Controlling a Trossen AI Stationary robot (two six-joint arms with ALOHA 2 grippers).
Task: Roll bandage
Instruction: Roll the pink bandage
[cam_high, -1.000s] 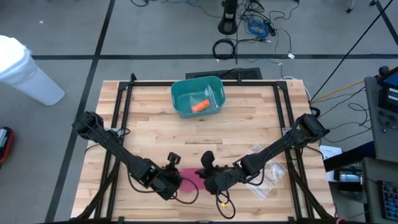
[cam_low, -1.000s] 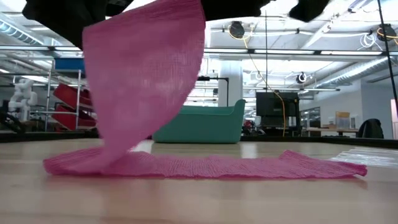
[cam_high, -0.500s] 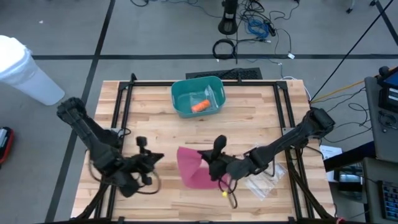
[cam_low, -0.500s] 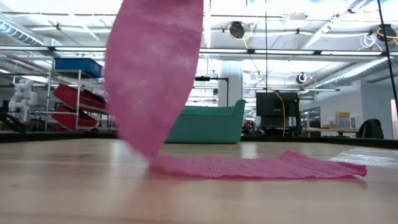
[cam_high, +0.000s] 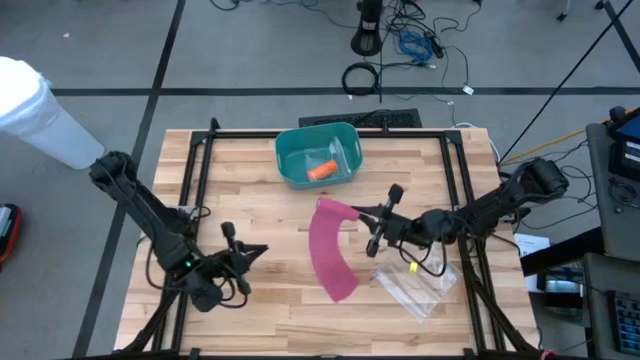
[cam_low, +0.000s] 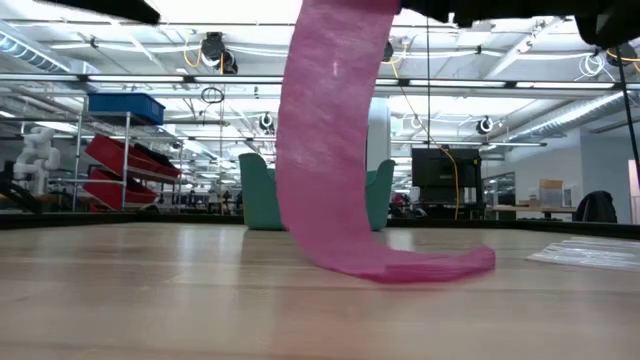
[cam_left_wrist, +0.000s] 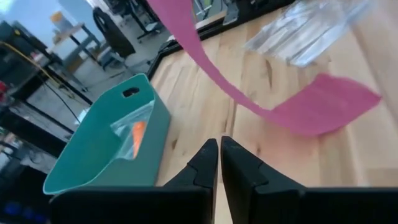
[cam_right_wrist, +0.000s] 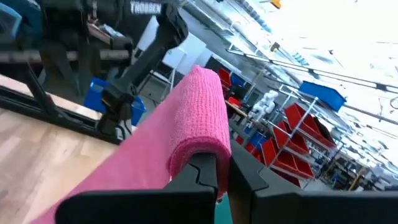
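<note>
A pink bandage (cam_high: 327, 248) hangs as a long strip from my right gripper (cam_high: 362, 217) above the middle of the table; its lower end (cam_high: 341, 288) lies on the wood toward the near edge. It also shows in the low view (cam_low: 330, 140) and in the left wrist view (cam_left_wrist: 273, 106). My right gripper is shut on the strip's upper end. My left gripper (cam_high: 252, 252) is shut and empty, well above the table's left near part, apart from the bandage. My right gripper pinches the bandage's upper end (cam_right_wrist: 200, 134) between its two fingers, where the cloth folds over the fingertips. The fingers reach level from the table's right. The strip hangs slack below them, and its lower end (cam_low: 440, 266) rests on the table.
A teal bin (cam_high: 318, 154) with an orange thing inside stands at the far middle. A clear plastic wrapper (cam_high: 415, 288) lies on the table at the near right. A black frame (cam_high: 200, 160) runs round the table's edges.
My right gripper has risen and gone toward the table's right and far side with the bandage's end, so the strip has been drawn out long and only its lower end stays on the wood. My left gripper has drawn back toward the left edge.
</note>
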